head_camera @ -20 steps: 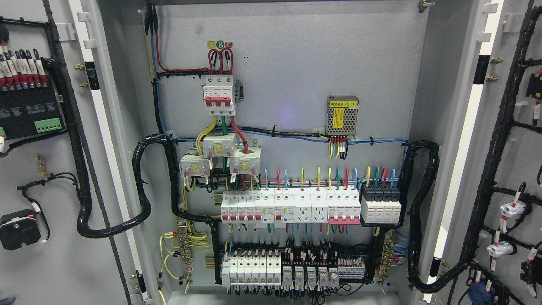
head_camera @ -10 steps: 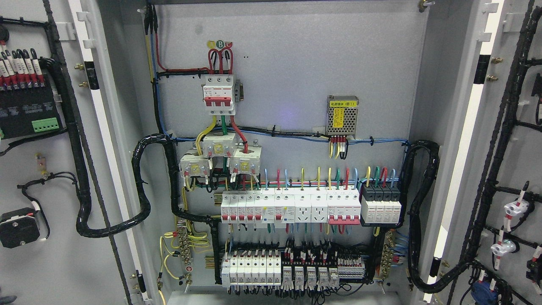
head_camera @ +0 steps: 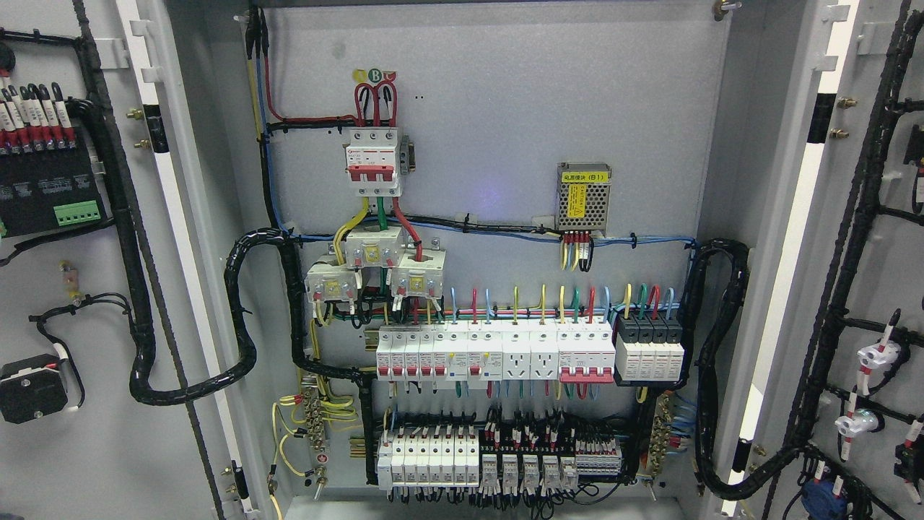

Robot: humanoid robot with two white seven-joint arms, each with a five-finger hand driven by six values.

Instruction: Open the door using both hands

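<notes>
An electrical cabinet fills the head view with both doors swung wide. The left door [head_camera: 79, 448] shows its grey inner face, with a black terminal module and a black cable loom. The right door [head_camera: 884, 260] also shows its inside, with wired indicator fittings. Between them the back panel [head_camera: 505, 108] carries a red-and-white main breaker [head_camera: 373, 160], rows of white breakers [head_camera: 462, 354] and coloured wiring. Neither of my hands nor arms shows anywhere in the view.
A small yellow-labelled power supply [head_camera: 583, 201] sits at the upper right of the panel. Thick black cable looms [head_camera: 242, 318] loop from each door hinge side into the cabinet. Terminal blocks [head_camera: 505, 462] line the bottom.
The right door has swung slightly further out over the last second, its fittings shifting right. A dark shape at the lower left corner has left the picture.
</notes>
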